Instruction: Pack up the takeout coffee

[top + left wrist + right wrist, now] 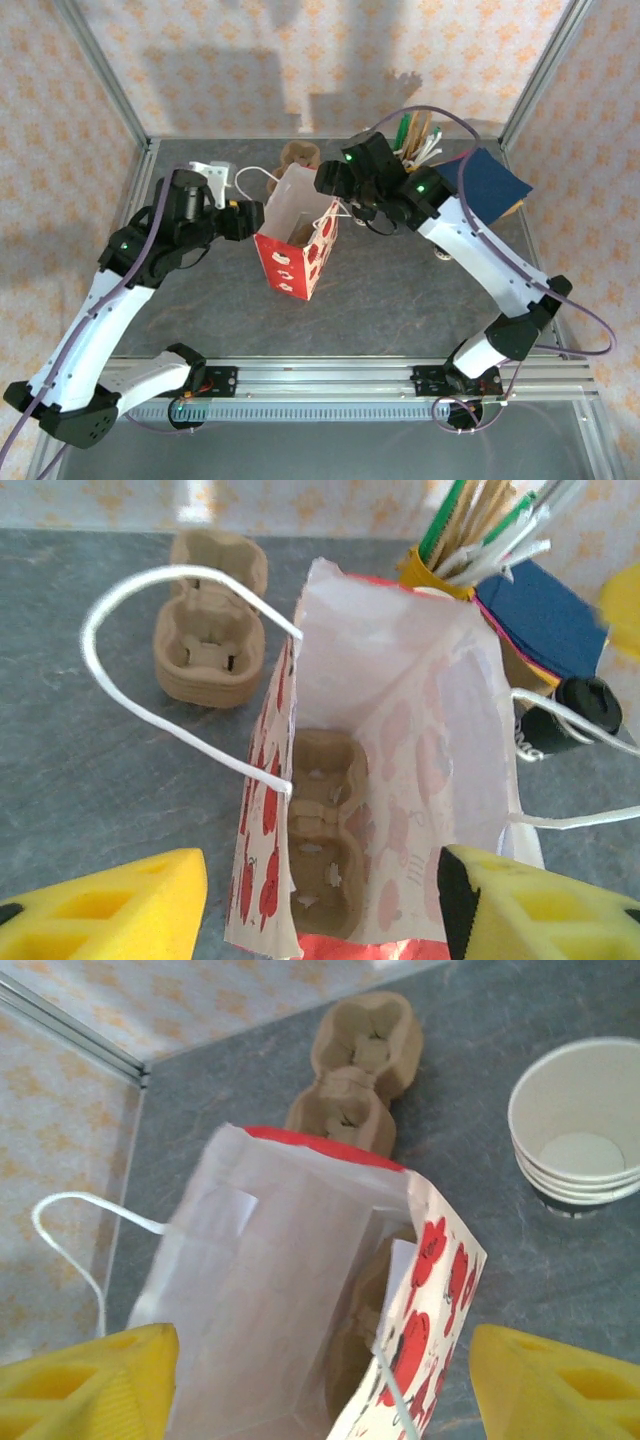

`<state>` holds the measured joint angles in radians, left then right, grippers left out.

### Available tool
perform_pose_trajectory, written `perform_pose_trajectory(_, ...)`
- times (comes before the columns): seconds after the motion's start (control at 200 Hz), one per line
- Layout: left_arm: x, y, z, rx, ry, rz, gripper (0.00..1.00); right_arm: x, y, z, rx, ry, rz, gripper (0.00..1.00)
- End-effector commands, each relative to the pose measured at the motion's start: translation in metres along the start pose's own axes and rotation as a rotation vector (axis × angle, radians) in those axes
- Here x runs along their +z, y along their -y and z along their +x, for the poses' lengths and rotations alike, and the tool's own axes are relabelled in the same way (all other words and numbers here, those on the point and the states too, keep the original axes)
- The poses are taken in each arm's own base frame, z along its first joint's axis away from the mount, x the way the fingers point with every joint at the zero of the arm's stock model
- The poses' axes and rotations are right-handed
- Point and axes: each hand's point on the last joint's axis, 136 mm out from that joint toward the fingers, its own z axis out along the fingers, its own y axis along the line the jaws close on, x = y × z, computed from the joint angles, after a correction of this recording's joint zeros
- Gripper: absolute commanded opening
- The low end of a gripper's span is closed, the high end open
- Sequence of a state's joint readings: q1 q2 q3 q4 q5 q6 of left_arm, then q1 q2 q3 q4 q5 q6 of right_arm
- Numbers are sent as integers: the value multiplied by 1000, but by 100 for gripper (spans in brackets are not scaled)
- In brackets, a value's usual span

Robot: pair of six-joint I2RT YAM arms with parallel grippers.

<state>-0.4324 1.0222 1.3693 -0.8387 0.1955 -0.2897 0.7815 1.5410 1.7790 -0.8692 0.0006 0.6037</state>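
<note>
L gripper (320,880): yellow fingers (120,905) spread wide, nothing pinched, one on each side of the open mouth of the red-and-white paper bag (400,710). Can't tell whether they touch the paper. R gripper (320,1360) is likewise spread w/ nothing held, over the bag's opposite rim, its fingers (560,1385) flanking the bag. In the top view the two grippers face each other across the bag, L at its left rim, R at its right-rear rim. The bag stands upright on the grey worktop (400,300), approx mid-table, mouth open. A brown carrier (322,830) of moulded cardboard lies inside at the bottom. A white cord handle (120,650) loops out from the bag's left side; another cord trails off the far side. A second carrier (355,1060) sits on the worktop just behind the bag, outside it. A stack of nested paper cups, white w/ a dark band low down, stands upright & empty on the worktop. In the R wrist view it is right of that second carrier, apart from the bag and not in it; its rim looks layered. Further back-right stands a yellow cup of stirrers (415,135), w/ a blue stack (492,180) of flat sheets next to it.
</note>
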Motion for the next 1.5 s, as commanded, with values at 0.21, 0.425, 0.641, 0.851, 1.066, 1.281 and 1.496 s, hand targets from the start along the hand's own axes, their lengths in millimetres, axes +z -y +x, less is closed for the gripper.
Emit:
perform_pose_trajectory(0.21,-49,-2,-38,3,145,-49,66,47,25,39,30,-150,59,66)
perform_pose_trajectory(0.425,-66,15,-61,2,248,39,69,63,20,53,11,-200,7,43)
perform_pose_trajectory(0.641,-55,20,-63,21,224,54,69,63,6,47,-11,-183,-64,23)
perform_pose_trajectory(0.851,-50,27,-65,17,232,95,69,49,-6,45,-31,-174,-143,12)
perform_pose_trajectory(1.066,-43,34,-62,5,226,137,69,18,-20,38,-84,-94,-264,7)
perform_pose_trajectory(1.281,-47,31,-63,9,249,127,69,-25,-52,56,-271,11,-447,6)
perform_pose_trajectory(1.496,-46,31,-61,7,246,132,70,-46,-59,71,-343,71,-559,5)
